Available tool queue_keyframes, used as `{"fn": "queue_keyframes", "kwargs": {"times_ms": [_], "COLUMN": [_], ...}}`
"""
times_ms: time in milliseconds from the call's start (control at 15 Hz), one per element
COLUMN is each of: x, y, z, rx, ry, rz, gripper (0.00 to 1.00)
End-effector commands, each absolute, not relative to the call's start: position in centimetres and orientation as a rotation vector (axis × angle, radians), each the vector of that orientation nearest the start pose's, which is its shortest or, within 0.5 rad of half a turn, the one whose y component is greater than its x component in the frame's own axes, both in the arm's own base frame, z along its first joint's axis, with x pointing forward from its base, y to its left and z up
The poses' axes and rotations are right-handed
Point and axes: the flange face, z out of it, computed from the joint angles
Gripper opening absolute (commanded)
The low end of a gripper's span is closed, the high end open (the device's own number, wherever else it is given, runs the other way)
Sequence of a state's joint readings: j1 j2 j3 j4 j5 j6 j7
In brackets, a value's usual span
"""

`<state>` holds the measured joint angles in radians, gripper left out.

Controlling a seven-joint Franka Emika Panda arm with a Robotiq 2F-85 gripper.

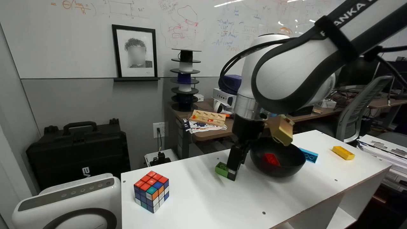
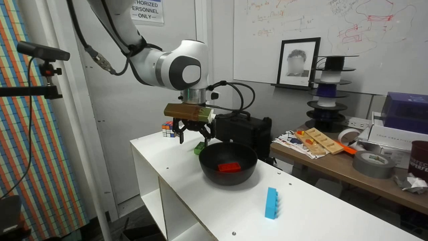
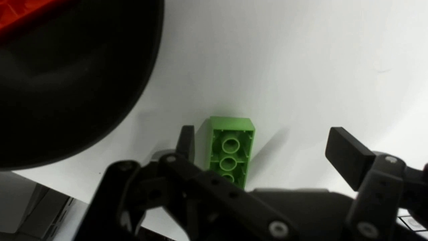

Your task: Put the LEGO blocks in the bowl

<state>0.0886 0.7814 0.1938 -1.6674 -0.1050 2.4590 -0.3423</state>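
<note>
Tabletop (image 1: 203,203) is plain white with a few screw heads (image 1: 263,212) in it, topping a white shelf unit (image 2: 177,209) with open cubbies below. Room around it is cluttered: whiteboard (image 1: 79,41) covered in scribbled notes, framed portrait (image 1: 135,52) with a blurred face, tall stack of spools (image 1: 185,79), black hard case (image 1: 79,149) in front of the grey wall (image 1: 73,101), brown desk (image 2: 341,167) loaded with a roll of grey tape (image 2: 373,165), a slotted wooden board (image 2: 326,142) and a purple box (image 2: 408,112). Puzzle cube (image 1: 151,190), scrambled, sits toward one end of the tabletop. Bowl (image 2: 210,172) is wide, round and black, standing on the tabletop; red brick (image 2: 229,167) lies inside it, bright against the dark interior. Green brick (image 3: 230,152) is on the tabletop just beside the bowl, upside down: hollow underside faces up with round tubes showing in the wrist view, one end hidden by the end effector (image 2: 194,140). Blue brick (image 2: 271,203) is across the bowl from the green one, tipped on its long side, studs pointing sideways. Yellow brick (image 1: 343,152), slightly orange, lies farther along, past the blue; which way its studs face, I can't make out. Robot arm (image 1: 283,76) hangs over the tabletop, end effector released and spread wide, fingers (image 3: 347,155) either side of the green brick in the wrist view, apart from it, bowl-side finger nearer.
</note>
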Motion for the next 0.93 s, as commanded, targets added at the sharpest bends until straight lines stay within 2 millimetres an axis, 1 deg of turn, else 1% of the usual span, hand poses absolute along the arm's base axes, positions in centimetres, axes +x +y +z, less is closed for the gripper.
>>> {"fn": "queue_keyframes", "kwargs": {"times_ms": [0,200,467,533,600,667,733,867], "x": [67.4,68.1,68.7,68.8,69.0,69.3,69.5,69.4], "y": [18.6,19.0,18.6,18.5,18.5,18.4,18.3,18.7], "z": [15.1,14.2,12.8,12.5,12.3,12.2,12.3,13.0], "rx": [-2.879,-2.89,-2.93,-2.94,-2.957,-2.976,-2.986,-2.994], "ry": [-1.05,-1.08,-1.132,-1.144,-1.145,-1.126,-1.108,-1.066], "rz": [-0.045,-0.031,-0.002,-0.008,-0.008,-0.031,-0.042,-0.063], "gripper": [1.0,1.0,1.0,0.75,0.73,0.66,0.56,0.42]}}
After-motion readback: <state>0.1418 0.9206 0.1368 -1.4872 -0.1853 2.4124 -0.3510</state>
